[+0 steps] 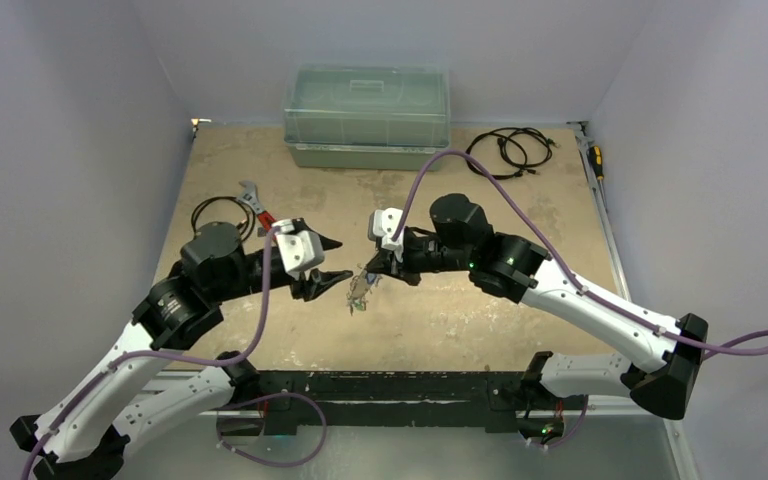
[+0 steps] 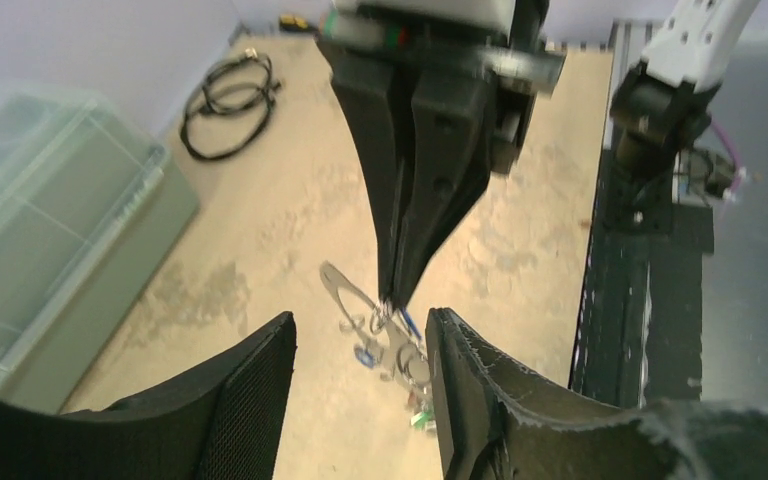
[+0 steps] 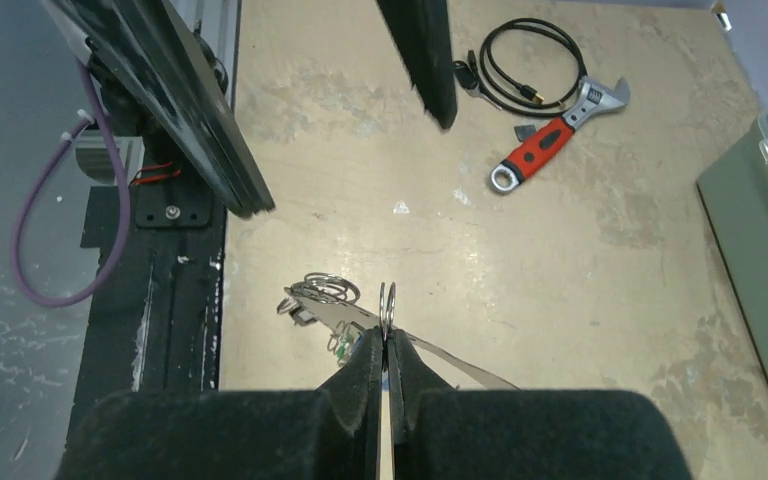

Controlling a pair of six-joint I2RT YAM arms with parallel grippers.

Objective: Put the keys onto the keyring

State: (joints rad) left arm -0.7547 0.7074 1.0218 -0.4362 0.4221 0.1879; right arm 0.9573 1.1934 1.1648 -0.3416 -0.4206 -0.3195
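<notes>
right wrist: end effector [image 3: 387,338] pinches half-hidden keyring [image 3: 387,298].

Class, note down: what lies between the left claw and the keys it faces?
Nothing. In the left wrist view the keys hang just beyond the open left claw's fingertips, with only bare table behind.

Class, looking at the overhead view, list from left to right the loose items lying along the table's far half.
From the left: red-handled silver adjustable wrench → clear plastic lidded storage box → coiled black cable → yellow-and-black screwdriver.
</notes>
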